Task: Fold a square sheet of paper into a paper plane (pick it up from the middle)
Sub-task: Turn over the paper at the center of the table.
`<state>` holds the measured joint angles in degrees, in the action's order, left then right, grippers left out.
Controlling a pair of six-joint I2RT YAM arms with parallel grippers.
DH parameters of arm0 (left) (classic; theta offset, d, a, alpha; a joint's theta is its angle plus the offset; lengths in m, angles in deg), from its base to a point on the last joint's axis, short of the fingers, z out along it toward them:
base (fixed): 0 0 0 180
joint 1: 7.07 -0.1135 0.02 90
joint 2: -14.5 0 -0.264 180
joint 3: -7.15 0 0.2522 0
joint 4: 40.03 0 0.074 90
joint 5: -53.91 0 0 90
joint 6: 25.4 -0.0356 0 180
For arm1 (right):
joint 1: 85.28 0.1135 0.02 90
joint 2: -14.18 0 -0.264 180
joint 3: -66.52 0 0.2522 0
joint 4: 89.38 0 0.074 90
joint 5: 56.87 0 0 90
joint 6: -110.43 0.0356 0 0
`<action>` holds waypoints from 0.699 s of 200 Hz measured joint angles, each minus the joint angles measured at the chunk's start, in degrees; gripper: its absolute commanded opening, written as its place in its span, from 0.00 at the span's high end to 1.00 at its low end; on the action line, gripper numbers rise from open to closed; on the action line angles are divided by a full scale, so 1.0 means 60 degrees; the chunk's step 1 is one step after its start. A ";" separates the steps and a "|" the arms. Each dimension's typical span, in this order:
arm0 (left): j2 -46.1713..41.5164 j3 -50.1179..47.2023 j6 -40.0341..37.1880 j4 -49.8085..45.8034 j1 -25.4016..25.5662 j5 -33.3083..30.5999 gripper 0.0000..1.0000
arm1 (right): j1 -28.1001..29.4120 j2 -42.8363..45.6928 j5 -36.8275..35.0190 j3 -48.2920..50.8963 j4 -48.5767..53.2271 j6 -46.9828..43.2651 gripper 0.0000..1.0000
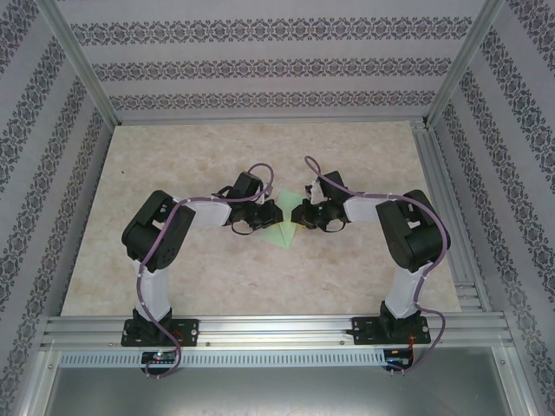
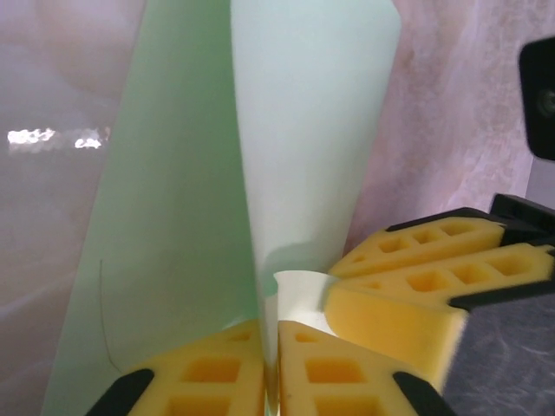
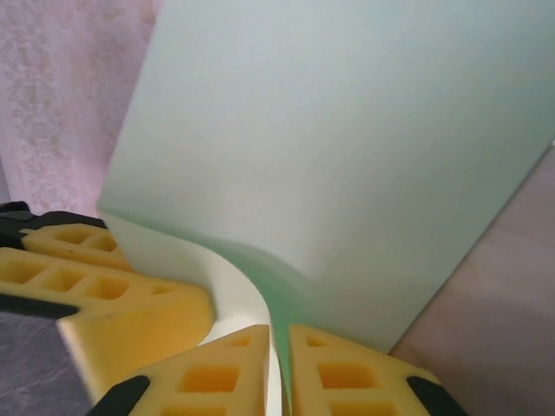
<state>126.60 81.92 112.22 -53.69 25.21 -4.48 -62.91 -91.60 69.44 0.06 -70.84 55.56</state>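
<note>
The pale mint-green sheet of paper is held up between both grippers at the middle of the table, and from above it looks like a small folded piece with a pointed near end. My left gripper is shut on it. In the left wrist view the yellow pads of my left gripper pinch the paper's lower edge, where two layers meet at a crease. My right gripper is shut on the same paper. In the right wrist view the right gripper pinches a curled layer of the sheet. The two grippers' pads nearly touch each other.
The beige marble-patterned tabletop lies under the paper. Aluminium rails frame the table on the right and near sides, and patterned walls close it in. The right gripper's pads crowd the left wrist view, and the left gripper's pads crowd the right wrist view.
</note>
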 measured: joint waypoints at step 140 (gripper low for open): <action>-0.1974 0.4364 -0.4065 -0.6575 0.0601 -0.6546 0.96 | -0.1067 0.4543 -0.4284 0.0062 0.1279 -0.0885 0.08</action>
<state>114.75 108.11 87.82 -93.15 28.81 -43.75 -69.31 -64.34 43.74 0.43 -63.17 50.25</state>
